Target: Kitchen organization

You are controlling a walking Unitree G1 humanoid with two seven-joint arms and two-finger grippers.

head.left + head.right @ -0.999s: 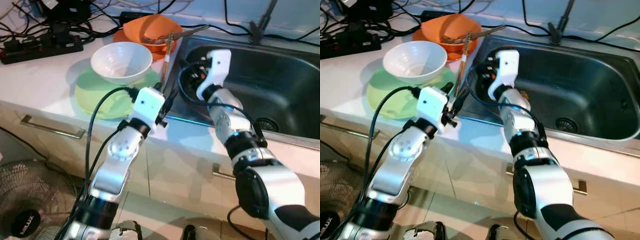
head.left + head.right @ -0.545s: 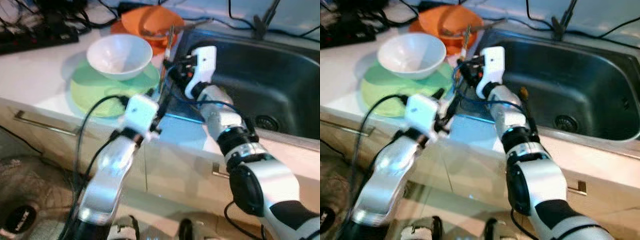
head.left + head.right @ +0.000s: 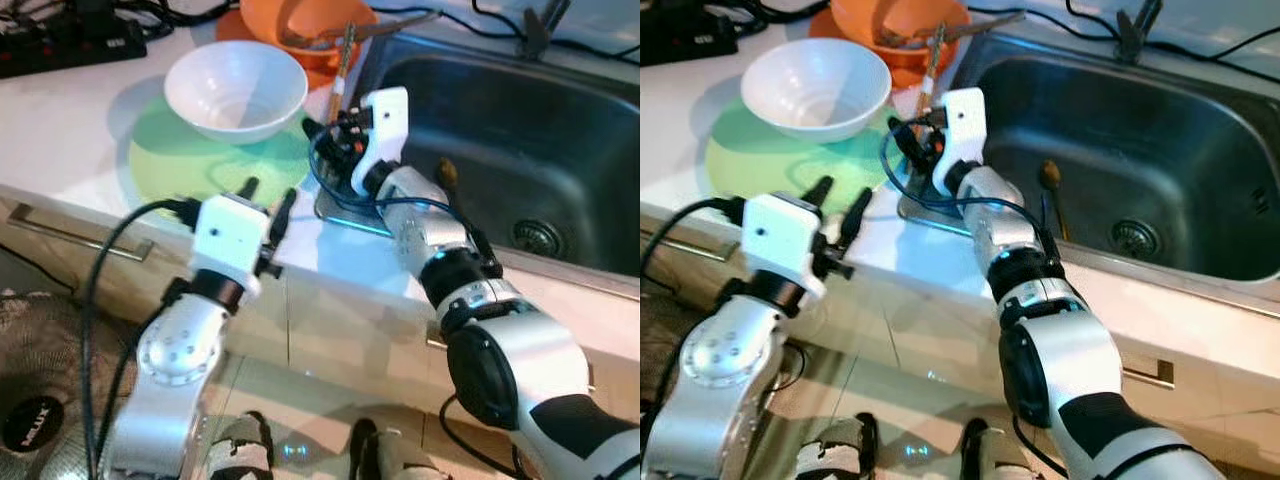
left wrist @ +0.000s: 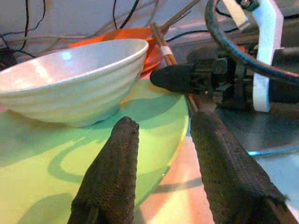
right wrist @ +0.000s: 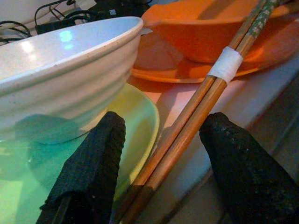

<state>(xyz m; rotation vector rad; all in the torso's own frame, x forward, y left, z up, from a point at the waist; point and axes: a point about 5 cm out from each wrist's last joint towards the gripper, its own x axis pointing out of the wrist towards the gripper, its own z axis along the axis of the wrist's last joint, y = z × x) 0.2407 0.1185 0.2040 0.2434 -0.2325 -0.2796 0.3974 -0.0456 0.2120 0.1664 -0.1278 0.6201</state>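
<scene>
Chopsticks [image 5: 205, 93] are what the right gripper [image 5: 159, 154] looks lined up on: a taped pair leaning from the orange bowl [image 3: 310, 25] at top centre of the head view down onto the sink [image 3: 500, 120] rim. Its fingers are spread with the lower end of the sticks sitting between them, not pinched yet as far as the wrist view shows.

Biggest risk imo: the sticks are propped at a slant, so a close that lands off-centre could flick them into the sink or lever the orange bowl. The green plate [image 3: 170, 165] edge is right beside the left-hand finger [image 5: 88, 163] too, so it could catch that instead.

Left gripper [image 3: 268, 200] hovers at the counter [image 3: 60, 130] edge, lower middle, fingers apart and empty, pointing at the plate with the white bowl [image 3: 235, 88] on it. It's close to the right gripper, so the two could bump.

Power strip [image 3: 60, 45] and cables sit upper left, a spoon [image 3: 1052, 195] lies in the sink.
</scene>
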